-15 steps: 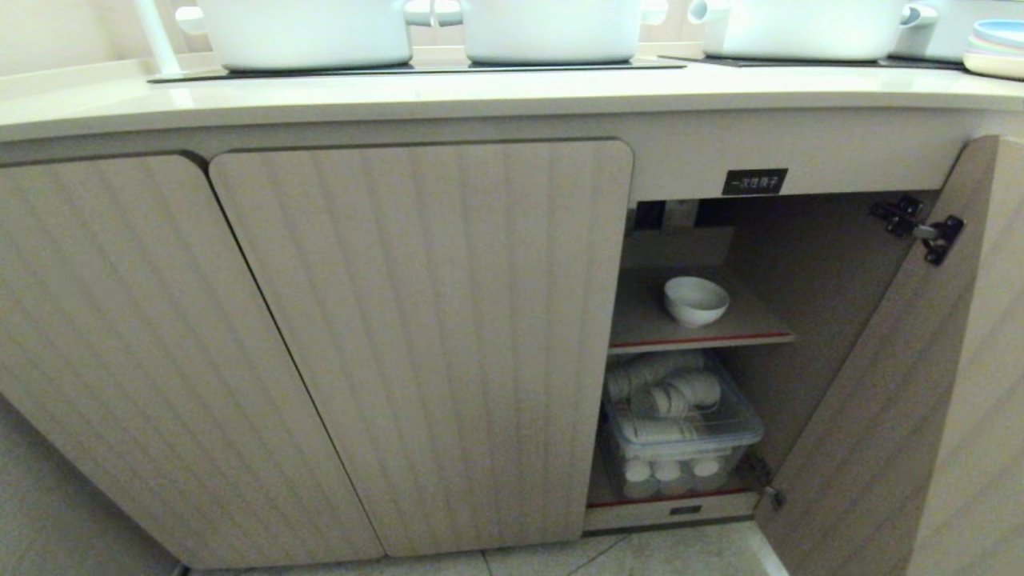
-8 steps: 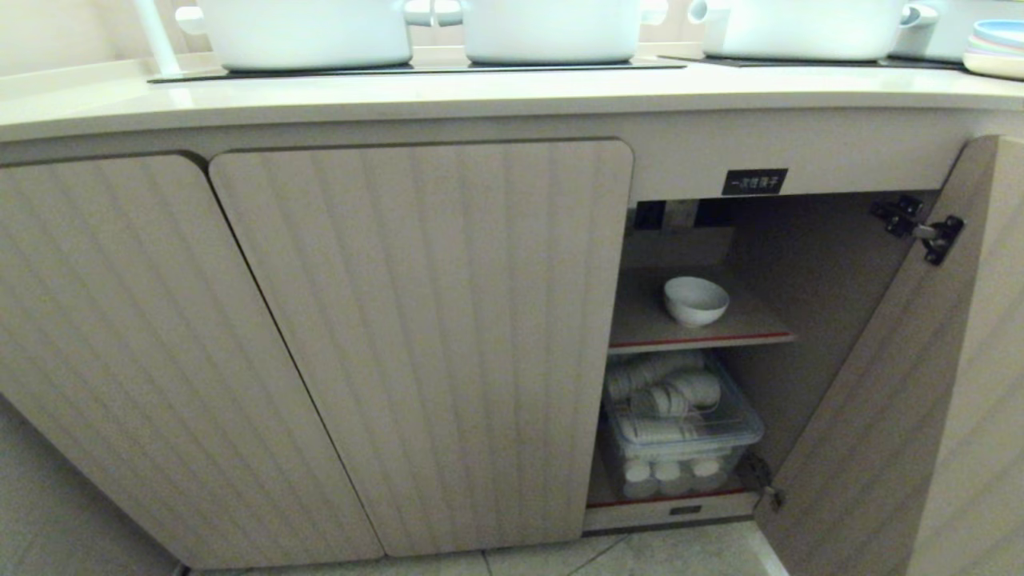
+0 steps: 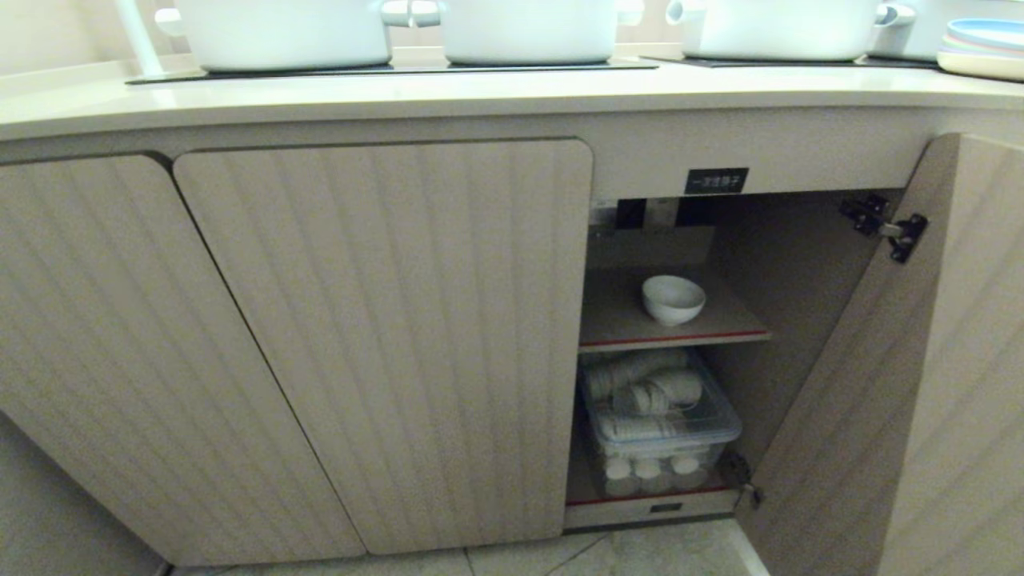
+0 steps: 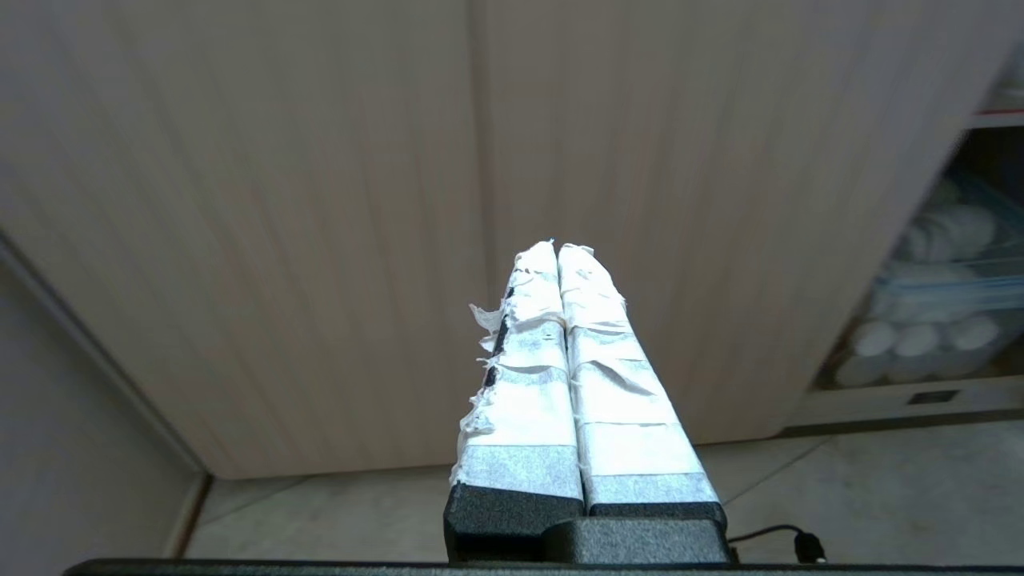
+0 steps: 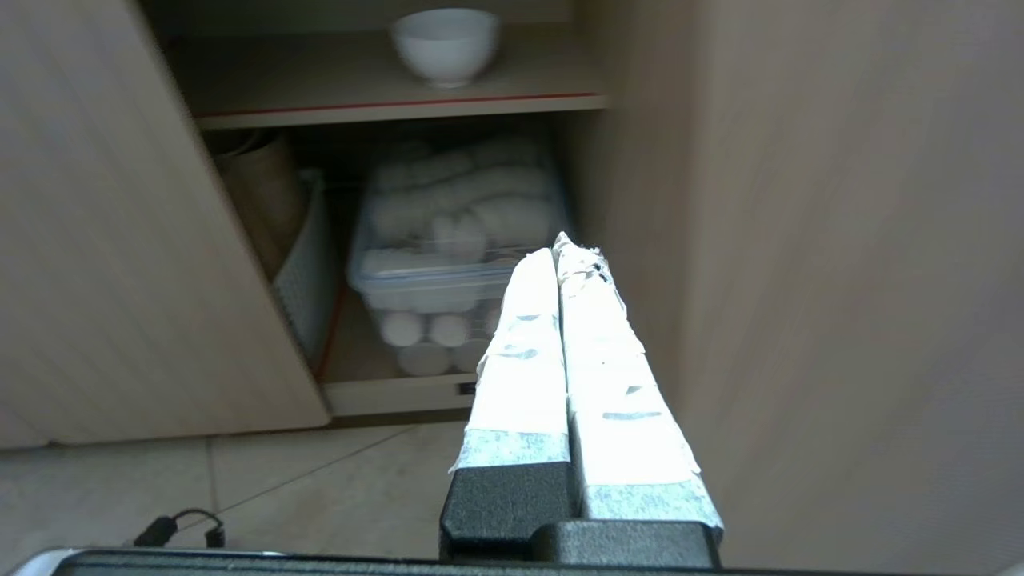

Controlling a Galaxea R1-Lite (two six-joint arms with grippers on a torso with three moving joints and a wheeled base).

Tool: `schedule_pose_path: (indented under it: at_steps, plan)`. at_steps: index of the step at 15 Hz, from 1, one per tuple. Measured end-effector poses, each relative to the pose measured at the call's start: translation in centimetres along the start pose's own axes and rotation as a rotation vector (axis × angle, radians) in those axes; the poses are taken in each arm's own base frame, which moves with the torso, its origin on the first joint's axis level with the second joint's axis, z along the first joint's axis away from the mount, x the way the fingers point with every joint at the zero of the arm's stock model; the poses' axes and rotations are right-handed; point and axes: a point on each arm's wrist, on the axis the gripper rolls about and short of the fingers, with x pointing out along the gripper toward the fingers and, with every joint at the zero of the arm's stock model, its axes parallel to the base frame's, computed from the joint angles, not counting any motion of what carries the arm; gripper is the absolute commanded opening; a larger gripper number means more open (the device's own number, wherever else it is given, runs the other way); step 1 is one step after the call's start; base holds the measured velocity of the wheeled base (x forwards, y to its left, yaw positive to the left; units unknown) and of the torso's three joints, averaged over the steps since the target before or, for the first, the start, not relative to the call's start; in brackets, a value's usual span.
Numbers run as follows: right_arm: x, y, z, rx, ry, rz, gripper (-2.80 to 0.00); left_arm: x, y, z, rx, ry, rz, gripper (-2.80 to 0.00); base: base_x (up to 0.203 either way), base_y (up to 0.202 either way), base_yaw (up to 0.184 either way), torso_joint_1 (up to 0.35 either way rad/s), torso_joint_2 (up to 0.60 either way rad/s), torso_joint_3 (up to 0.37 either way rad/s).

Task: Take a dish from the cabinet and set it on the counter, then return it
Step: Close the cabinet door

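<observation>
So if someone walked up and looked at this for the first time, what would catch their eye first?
Probably the open cabinet compartment on the right, where a lone white dish sits on the red-edged upper shelf above a clear bin of white cups. Next, the big white pots lined up on the counter above. In each wrist view, a tape-wrapped pincer, left and right, is shut and empty.

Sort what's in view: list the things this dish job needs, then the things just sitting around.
Needed:
dish on the upper shelf
cabinet, right door open
counter
right gripper, shut, facing the open compartment

Just sitting around:
white pots
stacked plates
clear bin of cups
left gripper, shut
</observation>
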Motion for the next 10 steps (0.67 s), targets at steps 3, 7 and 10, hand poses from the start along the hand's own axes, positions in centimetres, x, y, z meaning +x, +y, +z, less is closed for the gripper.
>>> schedule_pose_path:
  at_steps: [3, 7, 10]
  plan:
    - [0.0, 0.0, 0.0, 0.0, 0.0, 0.0, -2.8, 0.0, 0.0, 0.0, 0.0, 0.0, 0.0, -2.8, 0.0, -0.195, 0.0, 0.002, 0.0, 0.001]
    - [0.0, 0.0, 0.0, 0.001, 0.0, -0.001, -2.8, 0.0, 0.0, -0.02, -0.001, 0.001, 0.0, -2.8, 0.0, -0.117, 0.004, 0.001, 0.0, 0.004]
    - [0.0, 0.0, 0.01, 0.001, -0.001, -0.001, -2.8, 0.0, 0.0, -0.02, -0.001, 0.001, 0.0, -2.8, 0.0, 0.0, 0.0, 0.0, 0.0, 0.0]
